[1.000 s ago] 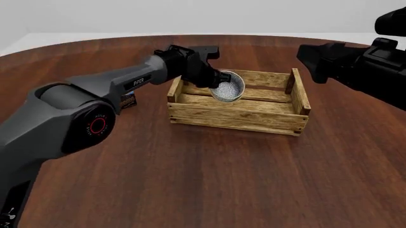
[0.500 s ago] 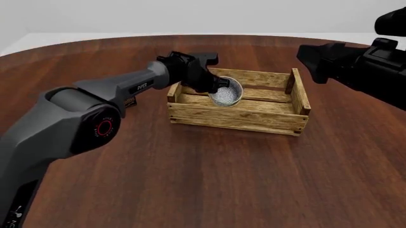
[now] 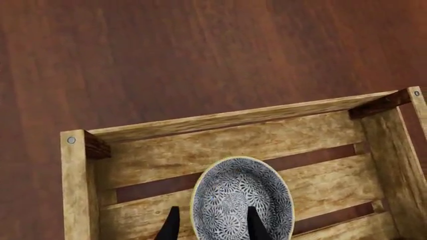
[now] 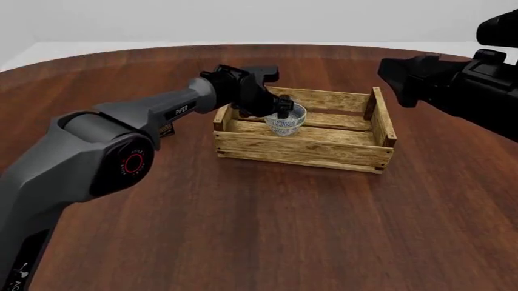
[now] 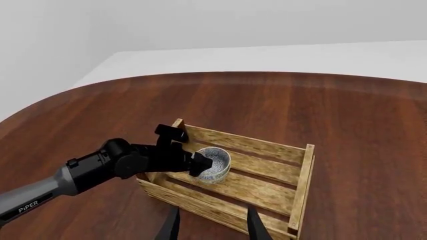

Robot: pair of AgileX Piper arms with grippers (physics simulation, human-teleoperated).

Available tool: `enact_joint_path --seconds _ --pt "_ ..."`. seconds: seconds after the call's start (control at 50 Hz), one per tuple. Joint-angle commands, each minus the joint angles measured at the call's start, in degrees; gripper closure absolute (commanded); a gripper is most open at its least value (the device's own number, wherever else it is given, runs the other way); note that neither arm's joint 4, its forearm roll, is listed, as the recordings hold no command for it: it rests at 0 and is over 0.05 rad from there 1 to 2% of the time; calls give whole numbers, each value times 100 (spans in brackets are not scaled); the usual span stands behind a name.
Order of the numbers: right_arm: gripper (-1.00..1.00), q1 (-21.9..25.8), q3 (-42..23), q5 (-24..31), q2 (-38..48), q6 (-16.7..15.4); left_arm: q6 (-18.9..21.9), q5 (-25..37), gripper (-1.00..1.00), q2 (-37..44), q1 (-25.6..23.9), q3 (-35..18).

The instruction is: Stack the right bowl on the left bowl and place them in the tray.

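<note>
A white bowl with a blue-grey pattern point(image 4: 285, 125) stands upright on the floor of the wooden tray point(image 4: 324, 151), in its left half. I cannot make out a second bowl as a separate shape. My left gripper point(image 4: 281, 110) hovers at the bowl's rim. In the left wrist view its fingers point(image 3: 172, 226) are spread wide, one outside the bowl point(image 3: 240, 200) and one over its inside, above the tray point(image 3: 220, 120). My right gripper point(image 5: 212, 227) is open and empty. It is held high to the right of the tray point(image 5: 300, 182) and looks down on the bowl point(image 5: 217, 170).
A small printed box point(image 4: 166, 129) stands on the table left of the tray, mostly hidden behind my left arm. The right arm point(image 4: 453, 85) hangs above the table's far right. The tray's right half holds nothing.
The bowl was tilted with its inside facing the front camera; now it stands upright, lower in the tray. The left gripper stays at its rim. The right arm has not moved.
</note>
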Motion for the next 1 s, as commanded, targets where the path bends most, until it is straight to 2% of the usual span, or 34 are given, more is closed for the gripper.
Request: enact_joint_path --seconds 0.02,0.2,0.3,0.36,0.7,0.88,1.0 --pt "-100 -5 -8 42 -57 -20 29 348 -100 -282 -216 -216" --pt "-100 18 -13 69 -72 -27 91 329 -100 -523 -207 -56" --pt "-100 20 -6 57 -68 -33 128 223 -100 -872 -211 241" --pt "-100 36 0 46 -56 -26 115 58 -100 -1143 -216 563" --pt "-100 64 19 87 -129 -55 83 -392 -100 -2007 -179 1539" --pt "-100 93 25 132 -174 -70 38 -802 -100 -2745 -176 2397" --pt "-100 90 23 135 -176 -65 68 -969 -100 -3078 -147 2785"
